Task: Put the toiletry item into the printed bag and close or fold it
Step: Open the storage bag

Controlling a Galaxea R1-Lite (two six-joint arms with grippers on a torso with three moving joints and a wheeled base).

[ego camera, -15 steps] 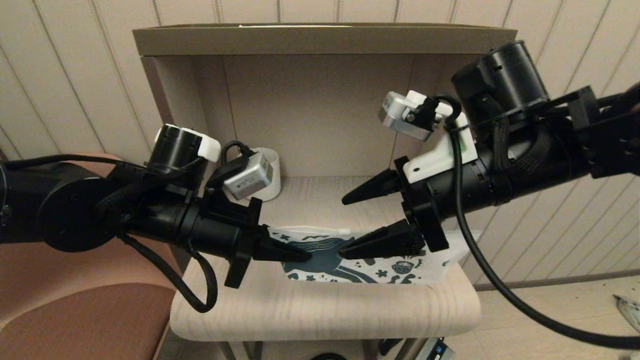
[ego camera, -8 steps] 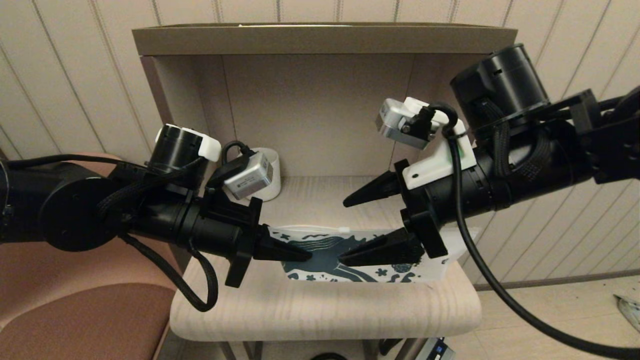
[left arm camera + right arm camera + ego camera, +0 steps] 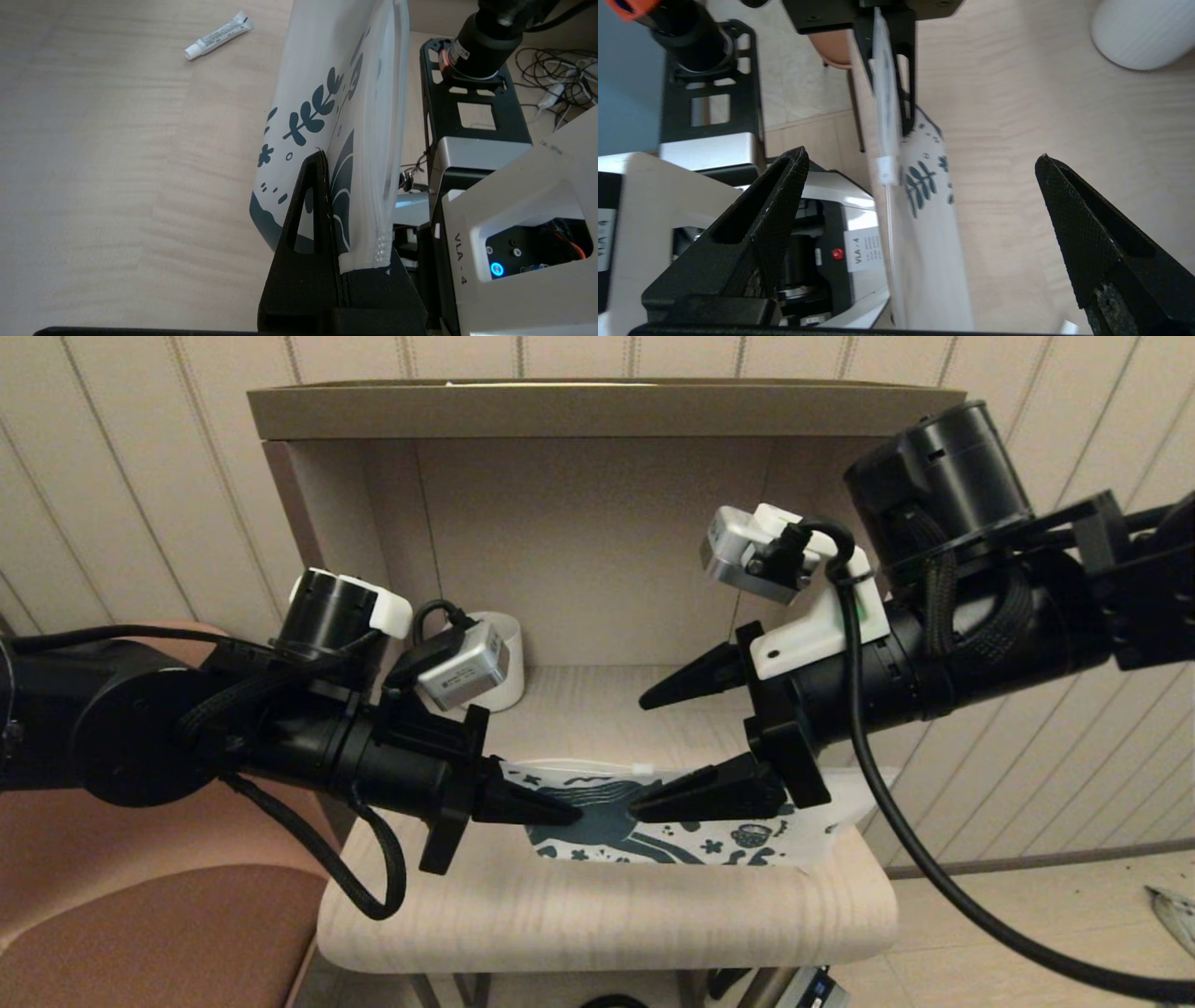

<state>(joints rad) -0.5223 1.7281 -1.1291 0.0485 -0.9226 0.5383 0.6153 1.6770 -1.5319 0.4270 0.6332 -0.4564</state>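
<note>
The printed bag (image 3: 728, 840) stands on edge on the pale wooden shelf (image 3: 597, 915), zip edge up, with its white slider (image 3: 642, 769) near the middle. My left gripper (image 3: 565, 814) is shut on the bag's left end; in the left wrist view the bag (image 3: 327, 93) runs away from the pinched fingers (image 3: 310, 196). My right gripper (image 3: 641, 758) is open and straddles the bag's top edge, one finger behind it and one in front. From the right wrist the bag (image 3: 924, 242) passes between the spread fingers. The toiletry item (image 3: 218, 36), a small white tube, lies on the shelf beyond the bag.
A white ribbed mug (image 3: 499, 663) stands at the back left of the alcove, behind my left wrist. The alcove's side walls and top board (image 3: 597, 411) stand behind both arms. A brown seat (image 3: 140, 915) is to the left of the shelf.
My right gripper has shifted slightly left and up over the bag, still open. The left gripper and the bag have stayed in place.
</note>
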